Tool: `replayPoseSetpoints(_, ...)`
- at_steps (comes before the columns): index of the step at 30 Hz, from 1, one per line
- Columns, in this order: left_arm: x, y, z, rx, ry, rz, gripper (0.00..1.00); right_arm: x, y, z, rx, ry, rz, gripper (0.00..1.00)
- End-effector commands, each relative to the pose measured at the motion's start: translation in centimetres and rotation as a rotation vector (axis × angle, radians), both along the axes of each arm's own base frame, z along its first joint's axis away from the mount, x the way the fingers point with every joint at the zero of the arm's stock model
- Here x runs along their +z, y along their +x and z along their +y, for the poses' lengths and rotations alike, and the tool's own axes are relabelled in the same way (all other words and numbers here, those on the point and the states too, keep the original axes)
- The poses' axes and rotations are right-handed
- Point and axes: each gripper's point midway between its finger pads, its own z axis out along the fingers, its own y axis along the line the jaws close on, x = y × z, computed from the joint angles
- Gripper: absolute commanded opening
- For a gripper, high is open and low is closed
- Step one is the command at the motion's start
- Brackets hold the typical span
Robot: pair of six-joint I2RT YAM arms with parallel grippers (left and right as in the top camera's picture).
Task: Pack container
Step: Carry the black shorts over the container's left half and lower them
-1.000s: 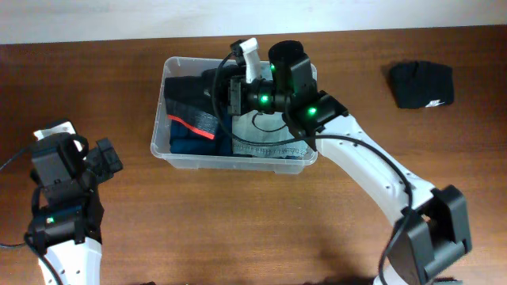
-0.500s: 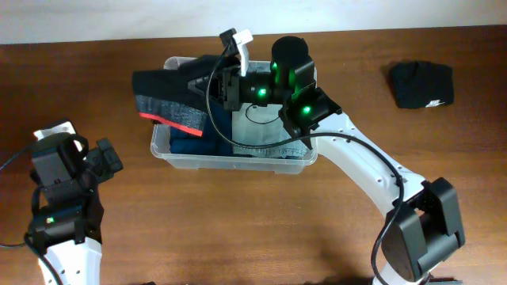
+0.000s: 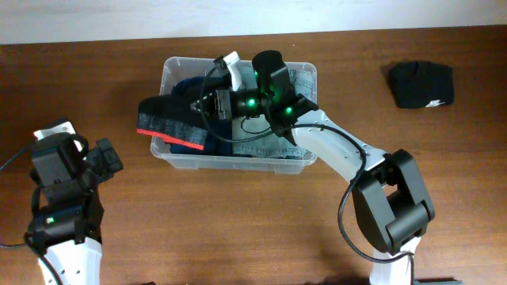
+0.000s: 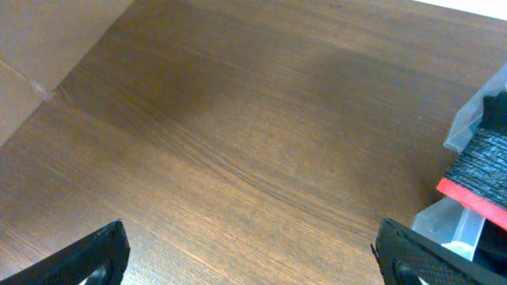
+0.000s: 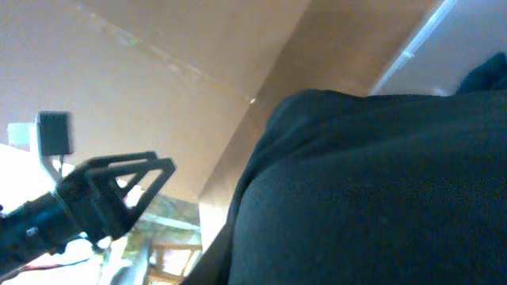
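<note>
While the container (image 3: pixel 238 163) stands at the far middle of your counter (image 3: pixel 238 229), your right end effector (image 3: pixel 207 104) sits above it, opening to let go of a dark garment (image 3: pixel 169 120) with a red band, which reaches out over the left rim. Your left end effector (image 4: pixel 252 252) hangs wide open over the wood, holding nothing. A black cloth (image 3: pixel 421 84) lies well apart, to the right

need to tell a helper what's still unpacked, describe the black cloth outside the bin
From the clear bin mid-table, look right toward the table's far edge. The black cloth lies there alone, folded, with a small white mark; the red-edged garment and the rest are in or over the bin.
</note>
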Motion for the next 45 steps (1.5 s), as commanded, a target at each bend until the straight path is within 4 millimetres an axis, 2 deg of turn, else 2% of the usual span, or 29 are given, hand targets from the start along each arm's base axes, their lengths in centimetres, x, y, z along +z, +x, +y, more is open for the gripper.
replayPoseSetpoints(1, -0.2, 0.0, 0.1, 0.008, -0.014, -0.004, 0.99, 0.8, 1.5, -1.2, -0.048, -0.013, -0.041, 0.59)
replayPoseSetpoints(2, -0.2, 0.0, 0.1, 0.008, -0.014, -0.004, 0.99, 0.4, 1.8, -1.6, -0.064, -0.026, -0.028, 0.65)
replayPoseSetpoints(3, -0.2, 0.0, 0.1, 0.008, -0.014, -0.004, 0.99, -0.1, 2.2, -2.1, -0.084, -0.045, -0.013, 0.66)
replayPoseSetpoints(9, -0.2, 0.0, 0.1, 0.008, -0.014, -0.004, 0.99, -3.1, 4.1, -5.2, -0.214, -0.16, 0.09, 0.66)
replayPoseSetpoints(11, -0.2, 0.0, 0.1, 0.008, -0.014, -0.004, 1.0, -3.5, 4.5, -6.0, -0.238, -0.188, 0.088, 0.67)
replayPoseSetpoints(13, -0.2, 0.0, 0.1, 0.008, -0.014, -0.004, 0.99, -3.6, 4.9, -6.7, -0.25, -0.221, 0.061, 0.73)
replayPoseSetpoints(16, -0.2, 0.0, 0.1, 0.008, -0.014, -0.004, 0.99, -3.0, 5.1, -7.1, -0.233, -0.276, -0.001, 0.84)
replayPoseSetpoints(20, -0.2, 0.0, 0.1, 0.008, -0.014, -0.004, 0.99, -2.5, 5.4, -8.2, -0.265, -0.429, -0.05, 0.86)
replayPoseSetpoints(23, -0.2, 0.0, 0.1, 0.008, -0.014, -0.004, 0.99, -0.7, 5.9, -9.3, -0.305, -0.556, -0.121, 0.88)
replayPoseSetpoints(25, -0.2, 0.0, 0.1, 0.008, -0.014, -0.004, 0.99, 1.3, 6.0, -9.7, -0.331, -0.616, -0.167, 0.91)
replayPoseSetpoints(27, -0.2, 0.0, 0.1, 0.008, -0.014, -0.004, 1.0, 3.7, 5.7, -9.2, -0.333, -0.637, -0.218, 0.98)
replayPoseSetpoints(29, -0.2, 0.0, 0.1, 0.008, -0.014, -0.004, 0.99, 5.2, 5.1, -8.2, -0.329, -0.63, -0.249, 0.99)
replayPoseSetpoints(31, -0.2, 0.0, 0.1, 0.008, -0.014, -0.004, 0.99, 5.6, 4.5, -6.9, -0.299, -0.628, -0.288, 0.99)
replayPoseSetpoints(33, -0.2, 0.0, 0.1, 0.008, -0.014, -0.004, 0.99, 4.7, 4.2, -6.5, -0.311, -0.678, -0.294, 1.0)
replayPoseSetpoints(35, -0.2, 0.0, 0.1, 0.008, -0.014, -0.004, 0.99, 3.3, 3.8, -5.8, -0.306, -0.726, -0.29, 0.91)
replayPoseSetpoints(39, -0.2, 0.0, 0.1, 0.008, -0.014, -0.004, 0.99, -0.4, 3.1, -3.8, -0.248, -0.776, -0.256, 0.65)
replayPoseSetpoints(41, -0.2, 0.0, 0.1, 0.008, -0.014, -0.004, 0.99, -2.2, 2.9, -3.1, -0.227, -0.799, -0.236, 0.47)
replayPoseSetpoints(43, -0.2, 0.0, 0.1, 0.008, -0.014, -0.004, 0.99, -3.8, 2.9, -2.9, -0.219, -0.83, -0.22, 0.23)
replayPoseSetpoints(45, -0.2, 0.0, 0.1, 0.008, -0.014, -0.004, 0.99, -5.5, 3.1, -3.2, -0.234, -0.869, -0.187, 0.06)
